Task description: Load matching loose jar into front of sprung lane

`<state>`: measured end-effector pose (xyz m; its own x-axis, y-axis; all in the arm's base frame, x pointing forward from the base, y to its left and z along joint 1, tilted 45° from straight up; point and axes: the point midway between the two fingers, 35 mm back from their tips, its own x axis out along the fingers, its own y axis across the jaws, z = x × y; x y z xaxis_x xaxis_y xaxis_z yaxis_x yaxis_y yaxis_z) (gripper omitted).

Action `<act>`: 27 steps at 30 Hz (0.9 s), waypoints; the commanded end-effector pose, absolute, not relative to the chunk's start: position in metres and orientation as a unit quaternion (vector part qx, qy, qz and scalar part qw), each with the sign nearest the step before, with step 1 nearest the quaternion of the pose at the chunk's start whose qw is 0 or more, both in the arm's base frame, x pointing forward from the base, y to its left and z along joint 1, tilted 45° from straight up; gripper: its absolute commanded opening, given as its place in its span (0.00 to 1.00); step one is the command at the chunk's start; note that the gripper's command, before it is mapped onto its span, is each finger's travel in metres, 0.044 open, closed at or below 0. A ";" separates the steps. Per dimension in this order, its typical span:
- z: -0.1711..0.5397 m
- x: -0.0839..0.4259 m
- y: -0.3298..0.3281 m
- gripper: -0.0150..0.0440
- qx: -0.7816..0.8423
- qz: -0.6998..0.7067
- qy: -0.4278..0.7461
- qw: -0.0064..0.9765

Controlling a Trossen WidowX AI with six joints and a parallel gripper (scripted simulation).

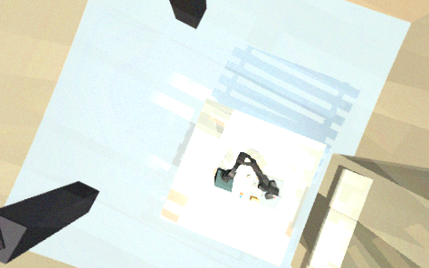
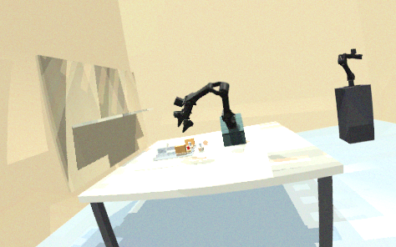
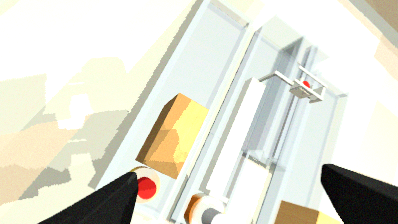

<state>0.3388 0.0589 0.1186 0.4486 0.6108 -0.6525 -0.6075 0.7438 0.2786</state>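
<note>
Nothing done yet: claw (image 3: 227, 200) spread wide and empty above the lanes (red-lidded jar (image 3: 146, 187) just below its left finger), grasp and insertion remain.

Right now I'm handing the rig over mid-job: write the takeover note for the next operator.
Gripper: open, empty, hovering above the clear-walled lane tray, pointing down at it.
Red-lidded jar: at the near end of the left lane, just in front of the orange cardboard box.
Orange-sided jar: at the bottom edge of the wrist view, inside the near end of the middle lane.
Small red-topped item: far back in the right lane; cannot tell what it is.
Done: approach only. Left: pick the matching jar, push it in, release.
</note>
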 end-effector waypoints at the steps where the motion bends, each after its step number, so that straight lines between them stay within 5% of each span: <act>1: 0.064 0.282 0.071 1.00 0.134 0.345 0.558 0.743; 6: 0.046 0.236 0.079 1.00 0.216 0.316 0.666 0.641; 27: 0.020 0.235 0.105 1.00 0.219 0.315 0.668 0.637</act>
<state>0.2355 0.1010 0.0231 -0.0966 0.6903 -0.7171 -0.1152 0.7078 0.6969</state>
